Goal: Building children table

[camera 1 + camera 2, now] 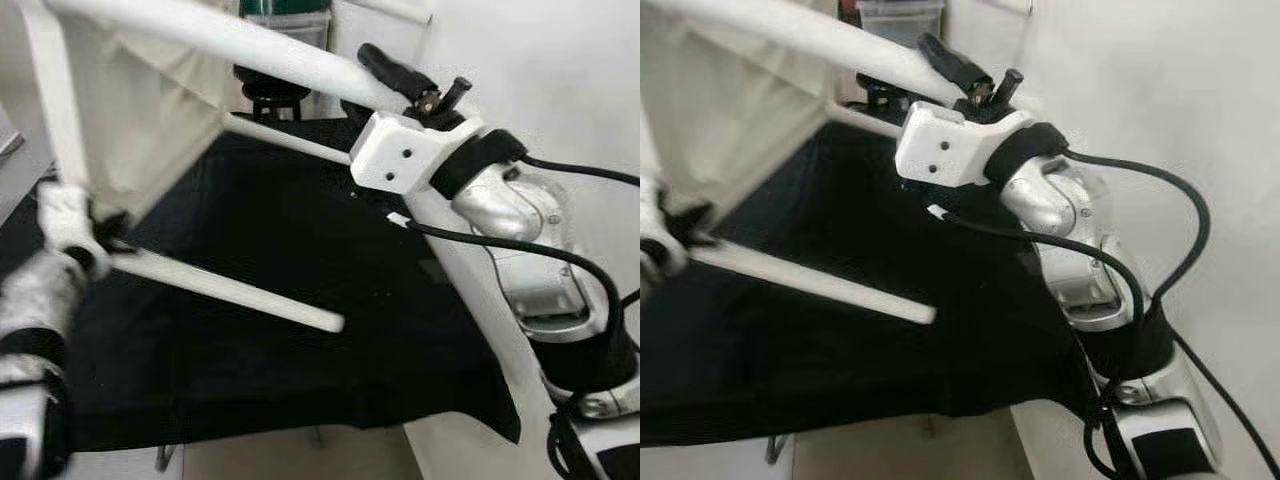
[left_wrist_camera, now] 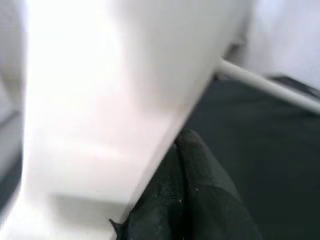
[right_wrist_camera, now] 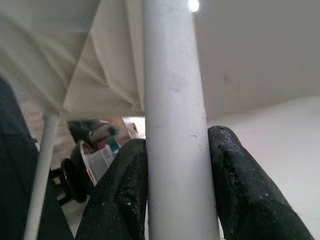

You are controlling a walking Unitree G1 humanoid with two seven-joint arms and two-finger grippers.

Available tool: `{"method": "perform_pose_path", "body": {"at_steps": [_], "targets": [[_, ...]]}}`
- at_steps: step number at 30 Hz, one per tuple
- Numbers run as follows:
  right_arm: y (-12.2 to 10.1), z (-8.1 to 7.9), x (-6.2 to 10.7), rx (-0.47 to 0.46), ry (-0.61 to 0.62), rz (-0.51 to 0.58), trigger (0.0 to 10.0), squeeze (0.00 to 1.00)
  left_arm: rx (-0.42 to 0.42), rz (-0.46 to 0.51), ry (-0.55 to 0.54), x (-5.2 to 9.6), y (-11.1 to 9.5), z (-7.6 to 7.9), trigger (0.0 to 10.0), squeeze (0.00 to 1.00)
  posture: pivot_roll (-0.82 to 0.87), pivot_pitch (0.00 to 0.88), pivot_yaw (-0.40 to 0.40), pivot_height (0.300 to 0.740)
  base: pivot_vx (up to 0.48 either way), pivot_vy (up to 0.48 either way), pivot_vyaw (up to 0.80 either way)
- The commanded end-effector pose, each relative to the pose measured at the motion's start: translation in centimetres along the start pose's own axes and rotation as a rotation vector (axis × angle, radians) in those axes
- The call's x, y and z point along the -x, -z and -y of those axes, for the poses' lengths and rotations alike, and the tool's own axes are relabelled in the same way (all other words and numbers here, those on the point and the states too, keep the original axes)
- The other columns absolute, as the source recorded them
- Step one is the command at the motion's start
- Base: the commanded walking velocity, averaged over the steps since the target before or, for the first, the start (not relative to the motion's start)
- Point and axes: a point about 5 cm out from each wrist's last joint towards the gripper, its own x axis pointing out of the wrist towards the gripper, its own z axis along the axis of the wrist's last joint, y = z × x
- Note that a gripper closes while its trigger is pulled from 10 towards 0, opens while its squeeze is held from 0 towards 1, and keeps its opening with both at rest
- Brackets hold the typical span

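- Table (image 1: 110, 110): white children's piece, tipped up on its side over a black cloth (image 1: 300, 300). Its flat cream underside faces right; white legs project from it.
- Top leg (image 1: 230, 40): runs from the far left toward the right, across the upper part of the scene.
- Right end effector (image 3: 176, 150): closed on the top leg. In the right wrist view both black fingers (image 3: 122, 195) press against opposite sides of the tube, touching it.
- Right arm: silver, reaches up from the near right; white wrist block (image 1: 400, 152) sits just below the top leg, with black cables trailing off it.
- Low leg (image 1: 235, 290): sticks out over the cloth toward the near right, free end unsupported.
- Left end effector (image 1: 100, 235): at the left, at the base of the low leg by the table edge. Blurred; finger opening cannot be determined. Left wrist view shows two black fingers (image 2: 195, 200) against a white surface.
- Cloth: covers a white counter (image 1: 470, 300), whose edge is visible on the right.
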Motion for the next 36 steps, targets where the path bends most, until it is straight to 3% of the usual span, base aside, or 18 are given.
{"method": "perform_pose_path", "body": {"at_steps": [1, 2, 7, 9, 10, 12, 13, 14, 15, 16, 17, 19, 25, 26, 28, 29, 30, 36], "targets": [[3.8, 1.6, 1.4, -0.049, 0.096, -0.209, 0.0, 0.00, -0.019, 0.055, -0.176, 1.5, -2.1, -4.6, 10.0, 0.00, -0.15, 0.023, 0.063, 0.740, 0.000, 0.000, 0.00], [5.0, 0.7, 1.8, -0.165, 0.122, -0.291, 0.0, 0.00, -0.064, 0.124, -0.164, 1.3, -5.0, -5.4, 10.0, 0.00, -0.11, 0.014, 0.063, 0.740, 0.000, 0.000, 0.00], [6.7, -1.6, 2.6, -0.354, 0.141, -0.426, 0.0, 0.00, -0.119, 0.212, -0.123, 1.1, -8.6, -5.6, 10.0, 0.00, -0.08, 0.007, 0.061, 0.740, 0.000, 0.000, 0.00], [8.5, -7.2, 4.3, -0.705, 0.116, -0.628, 0.0, 0.00, -0.182, 0.295, -0.014, 0.4, -12.2, -4.0, 10.0, 0.00, -0.04, 0.000, 0.063, 0.740, 0.000, 0.000, 0.00], [8.5, -7.2, 4.3, -0.705, 0.116, -0.628, 0.0, 0.00, -0.182, 0.295, -0.014, 0.4, -12.2, -4.0, 10.0, 0.00, -0.04, 0.000, 0.063, 0.740, 0.000, 0.000, 0.00], [8.5, -11.2, 5.2, -0.908, 0.074, -0.735, 0.0, 0.00, -0.227, 0.331, 0.050, 0.0, -14.2, -2.9, 10.0, 0.00, -0.02, 0.001, 0.074, 0.740, 0.000, 0.000, 0.00], [8.5, -11.2, 5.2, -0.908, 0.074, -0.735, 0.0, 0.00, -0.227, 0.331, 0.050, 0.0, -14.2, -2.9, 10.0, 0.00, -0.02, 0.001, 0.074, 0.740, 0.000, 0.000, 0.00], [8.1, -13.2, 5.1, -0.971, 0.042, -0.757, 0.0, 0.00, -0.242, 0.341, 0.090, -0.3, -14.8, -2.2, 10.0, 0.00, -0.01, 0.000, 0.081, 0.740, 0.000, 0.000, 0.00], [8.1, -13.2, 5.1, -0.971, 0.042, -0.757, 0.0, 0.00, -0.242, 0.341, 0.090, -0.3, -14.8, -2.2, 10.0, 0.00, -0.01, 0.000, 0.081, 0.740, 0.000, 0.000, 0.00], [7.8, -15.2, 5.0, -1.036, 0.015, -0.788, 0.0, 0.00, -0.255, 0.351, 0.131, -0.6, -15.3, -1.3, 10.0, 0.00, 0.00, 0.000, 0.087, 0.740, 0.000, 0.000, 0.00], [7.8, -15.2, 5.0, -1.036, 0.015, -0.788, 0.0, 0.00, -0.255, 0.351, 0.131, -0.6, -15.3, -1.3, 10.0, 0.00, 0.00, 0.000, 0.087, 0.740, 0.000, 0.000, 0.00], [7.2, -17.7, 3.9, -1.093, -0.017, -0.791, 0.0, 0.00, -0.267, 0.358, 0.216, -1.2, -15.5, 0.5, 10.0, 0.00, 0.01, 0.000, 0.096, 0.740, 0.000, 0.000, 0.00], [7.1, -18.1, 2.1, -1.084, -0.003, -0.761, 0.0, 0.00, -0.237, 0.316, 0.344, -1.9, -13.2, 3.4, 10.0, 0.00, 0.01, 0.000, 0.102, 0.740, 0.000, 0.000, 0.00], [7.4, -17.9, 2.0, -1.043, 0.003, -0.759, 10.0, 0.00, -0.220, 0.298, 0.392, -1.9, -11.8, 4.5, 10.0, 0.00, 0.00, 0.000, 0.102, 0.740, 0.000, 0.000, 0.00], [7.6, -17.8, 2.0, -1.014, 0.008, -0.757, 10.0, 0.00, -0.206, 0.286, 0.424, -1.8, -10.8, 5.3, 10.0, 0.00, 0.00, 0.000, 0.104, 0.740, 0.000, 0.000, 0.00], [7.9, -17.8, 2.0, -1.000, 0.006, -0.756, 10.0, 0.37, -0.177, 0.268, 0.460, -1.6, -9.5, 6.2, 10.0, 0.15, -0.02, 0.000, 0.100, 0.740, 0.000, 0.000, 0.00], [8.1, -17.8, 2.2, -1.009, 0.009, -0.748, 10.0, 1.00, -0.150, 0.246, 0.487, -1.3, -8.0, 7.1, 10.0, 1.00, -0.03, 0.002, 0.094, 0.740, 0.000, 0.000, 0.00], [8.4, -17.4, 3.2, -1.032, 0.032, -0.704, 10.0, 1.00, -0.078, 0.198, 0.516, -0.3, -4.7, 8.6, 10.0, 1.00, -0.05, 0.011, 0.096, 0.740, 0.000, 0.000, 0.00]]}}
